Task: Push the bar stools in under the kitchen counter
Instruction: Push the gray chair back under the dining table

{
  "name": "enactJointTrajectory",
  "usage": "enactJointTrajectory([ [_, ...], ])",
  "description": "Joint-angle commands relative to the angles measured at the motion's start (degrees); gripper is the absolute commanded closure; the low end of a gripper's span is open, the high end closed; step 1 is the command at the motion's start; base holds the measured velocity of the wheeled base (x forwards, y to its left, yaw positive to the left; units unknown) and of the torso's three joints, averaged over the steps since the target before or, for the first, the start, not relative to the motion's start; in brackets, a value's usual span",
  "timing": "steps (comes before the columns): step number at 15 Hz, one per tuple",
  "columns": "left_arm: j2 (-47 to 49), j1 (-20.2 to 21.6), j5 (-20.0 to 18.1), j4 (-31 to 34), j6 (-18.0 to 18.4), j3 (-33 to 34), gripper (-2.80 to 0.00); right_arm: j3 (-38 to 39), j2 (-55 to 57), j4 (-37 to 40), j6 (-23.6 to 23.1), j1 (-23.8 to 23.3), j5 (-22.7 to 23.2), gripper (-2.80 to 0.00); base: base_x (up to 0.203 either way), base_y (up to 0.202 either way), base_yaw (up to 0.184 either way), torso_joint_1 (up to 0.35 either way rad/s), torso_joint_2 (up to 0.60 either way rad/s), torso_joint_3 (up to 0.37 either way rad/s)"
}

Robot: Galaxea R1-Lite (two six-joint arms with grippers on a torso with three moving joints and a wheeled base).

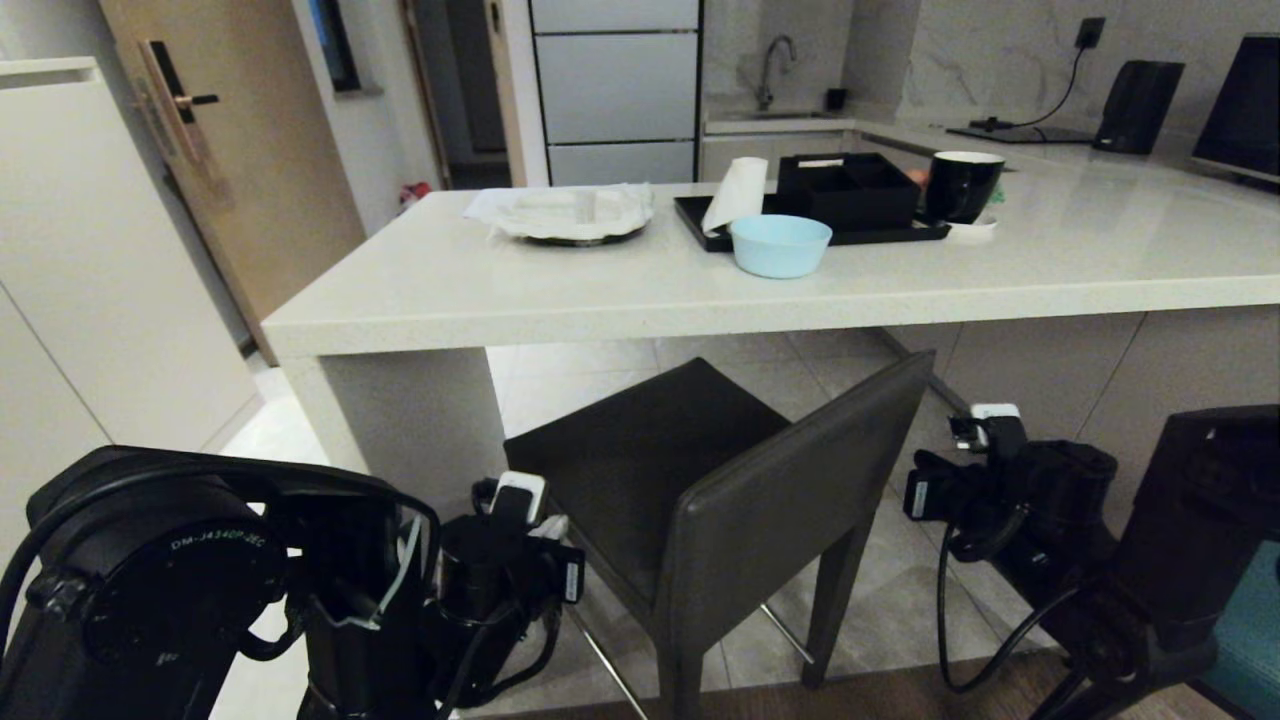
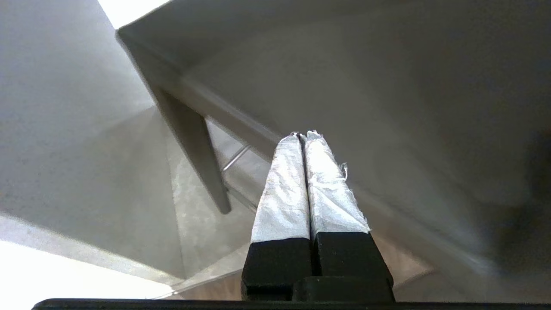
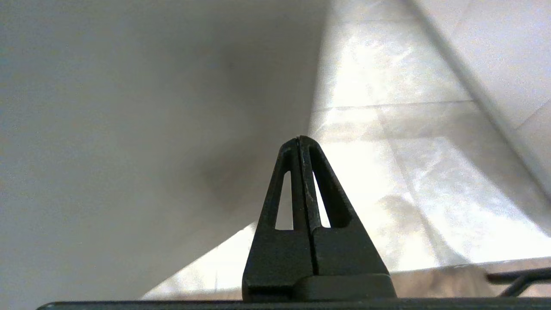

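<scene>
The dark grey bar stool (image 1: 800,480) stands before the kitchen counter (image 1: 700,290), seat partly under the slab, low back toward me. My left gripper (image 2: 303,135) is shut and empty, its white-wrapped fingers (image 2: 284,189) pointing at the lower edge of the stool's grey side (image 2: 387,107), near a square leg (image 2: 193,155); contact cannot be told. My right gripper (image 3: 300,138) is shut and empty, close beside the stool's grey surface (image 3: 129,129). The left arm (image 1: 500,570) is at the stool's left, the right arm (image 1: 1010,480) at its right. A teal stool (image 1: 1250,620) shows at the lower right corner.
On the counter are a covered plate (image 1: 570,212), a light blue bowl (image 1: 780,245), a black tray (image 1: 700,225) with a box, and a black mug (image 1: 962,185). The white panel leg (image 1: 410,410) stands left of the stool. Tiled floor (image 1: 600,370) runs under the counter.
</scene>
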Motion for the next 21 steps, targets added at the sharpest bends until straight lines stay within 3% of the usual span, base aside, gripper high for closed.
enactJointTrajectory([
  [1,-2.1,-3.6,3.4,-0.5,-0.5,0.8,0.00,-0.8,-1.3,-0.5,0.0,-3.5,2.1,0.00,0.000,0.000,0.000,0.000,0.00,0.000],
  [4,-1.6,-11.3,12.2,-0.5,-2.1,1.1,0.00,-6.9,2.7,-0.2,0.0,-7.5,7.3,0.00,0.000,0.000,0.000,0.000,0.00,0.000],
  [7,-1.7,-14.0,22.7,-0.5,-3.1,1.7,0.00,-17.3,5.6,4.1,-0.1,-10.8,12.0,0.00,0.000,0.000,0.000,0.000,0.00,0.000],
  [10,-5.4,-16.2,23.8,-0.5,-4.0,4.2,0.00,-28.5,8.1,11.4,-0.1,-12.1,17.7,0.00,0.000,0.000,0.000,0.000,0.00,0.000],
  [13,-7.4,-21.4,24.1,-0.5,-4.4,4.8,0.00,-35.1,11.9,18.0,-0.1,-11.2,22.1,0.00,0.000,0.000,0.000,0.000,0.00,0.000],
  [16,-5.3,-24.4,23.4,-0.5,-4.3,1.5,0.00,-32.3,12.5,17.5,-0.2,-7.7,22.3,0.00,0.000,0.000,0.000,0.000,0.00,0.000],
  [21,-4.5,-26.4,21.8,3.2,-4.3,-5.0,0.00,-24.4,11.9,10.1,-0.2,-4.1,21.7,0.00,0.000,0.000,0.000,0.000,0.00,0.000],
])
